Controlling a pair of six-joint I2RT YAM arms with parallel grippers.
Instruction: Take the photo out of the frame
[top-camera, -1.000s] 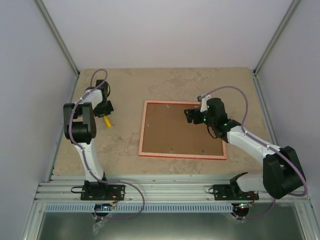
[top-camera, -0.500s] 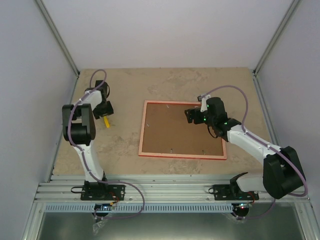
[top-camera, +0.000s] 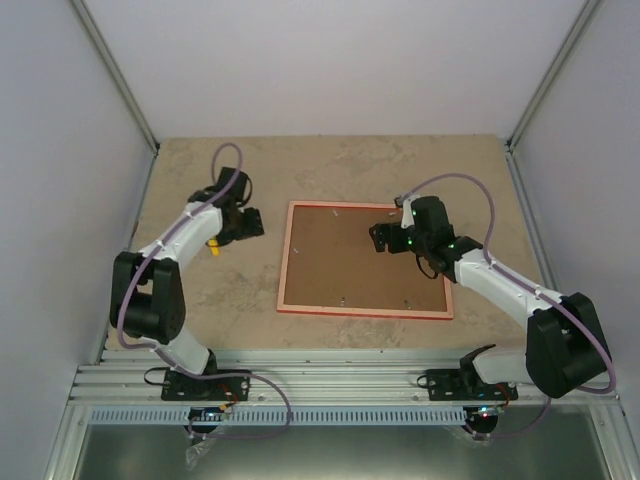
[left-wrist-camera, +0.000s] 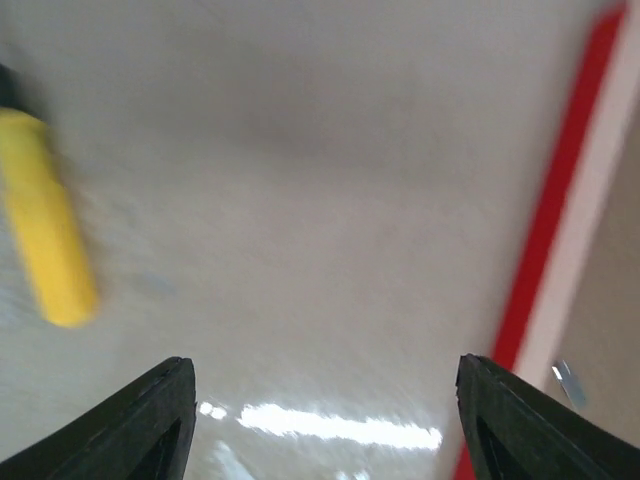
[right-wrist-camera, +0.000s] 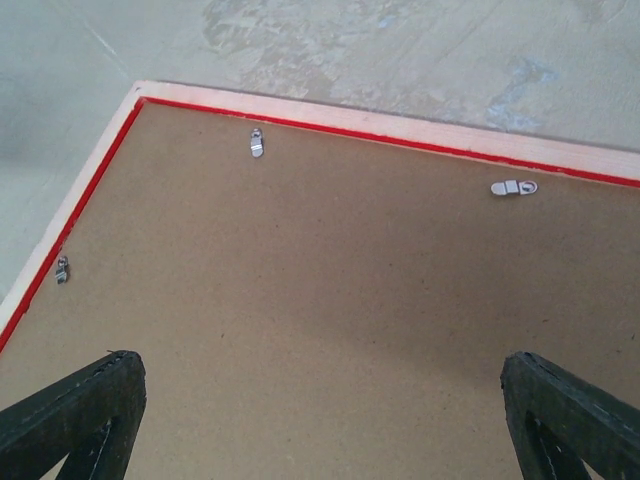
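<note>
The frame (top-camera: 363, 259) lies face down mid-table, its pinkish-orange back edge up and its brown backing board (right-wrist-camera: 330, 300) filling it. The photo is hidden under that board. My left gripper (top-camera: 249, 222) hovers over bare table just left of the frame, open with nothing between its fingers (left-wrist-camera: 160, 410). The frame's red edge (left-wrist-camera: 560, 200) runs down the right of the left wrist view. My right gripper (top-camera: 381, 238) hangs over the board's far right part, open wide and holding nothing, fingertips (right-wrist-camera: 80, 410) apart above the board.
A yellow tool (top-camera: 213, 243) lies on the table left of the left gripper, also in the left wrist view as a yellow tool (left-wrist-camera: 45, 220). Small metal clips (right-wrist-camera: 256, 142) sit along the board's edges. Grey walls enclose the table.
My left arm has swung right, away from the yellow tool and toward the frame, and its jaws have opened. The yellow tool stays on the table. The right gripper has barely moved.
</note>
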